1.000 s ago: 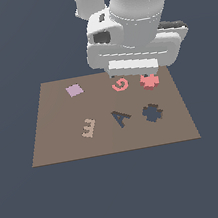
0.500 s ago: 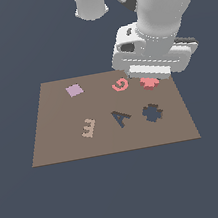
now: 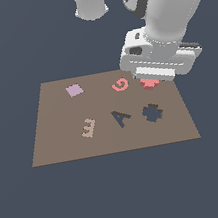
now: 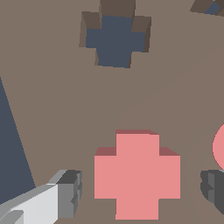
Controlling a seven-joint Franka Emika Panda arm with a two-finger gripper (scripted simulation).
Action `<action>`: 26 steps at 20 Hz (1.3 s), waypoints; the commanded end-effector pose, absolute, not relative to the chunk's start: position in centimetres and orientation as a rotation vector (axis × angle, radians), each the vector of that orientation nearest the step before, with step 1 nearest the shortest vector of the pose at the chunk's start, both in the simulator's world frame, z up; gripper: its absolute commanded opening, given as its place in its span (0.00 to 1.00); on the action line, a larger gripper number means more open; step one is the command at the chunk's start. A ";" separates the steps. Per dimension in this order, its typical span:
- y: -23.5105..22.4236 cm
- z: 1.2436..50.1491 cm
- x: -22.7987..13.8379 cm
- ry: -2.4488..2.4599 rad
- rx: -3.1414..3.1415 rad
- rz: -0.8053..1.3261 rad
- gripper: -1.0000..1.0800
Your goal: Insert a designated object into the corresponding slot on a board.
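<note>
Thick red-pink lobed block (image 4: 137, 175) laid flat on brown rectangular board (image 3: 60, 140), flanked by spread grey fingers (image 4: 70, 192) not touching it, dark lobed slot (image 4: 115, 40) set apart, unfilled

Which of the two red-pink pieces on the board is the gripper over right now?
The thick cross-shaped block, not the thin letter G. In the wrist view the block sits between the open gripper's fingers; the G lies off to one side.

Brown board (image 3: 60, 140) lies flat at frame centre. On it: lilac square (image 3: 74, 90) upper left, G (image 3: 120, 84), block (image 3: 149, 83) upper right, tan E (image 3: 88, 128).
</note>
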State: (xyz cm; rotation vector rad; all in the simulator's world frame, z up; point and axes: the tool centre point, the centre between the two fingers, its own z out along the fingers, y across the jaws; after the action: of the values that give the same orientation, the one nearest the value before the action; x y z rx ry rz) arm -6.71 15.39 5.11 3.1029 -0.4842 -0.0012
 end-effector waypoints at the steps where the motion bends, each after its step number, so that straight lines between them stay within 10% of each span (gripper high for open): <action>1: 15.4 5.1 -6.7 -0.485 3.103 0.000 0.96; 12: 15.6 3.0 -6.6 -0.493 3.103 0.000 0.96; 13: 15.6 3.0 -6.6 -0.493 3.103 0.000 0.00; 26: 15.6 3.1 -6.6 -0.497 3.103 0.001 0.00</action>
State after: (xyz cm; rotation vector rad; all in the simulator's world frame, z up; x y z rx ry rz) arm -6.61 15.60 3.08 3.1028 -0.4942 0.0006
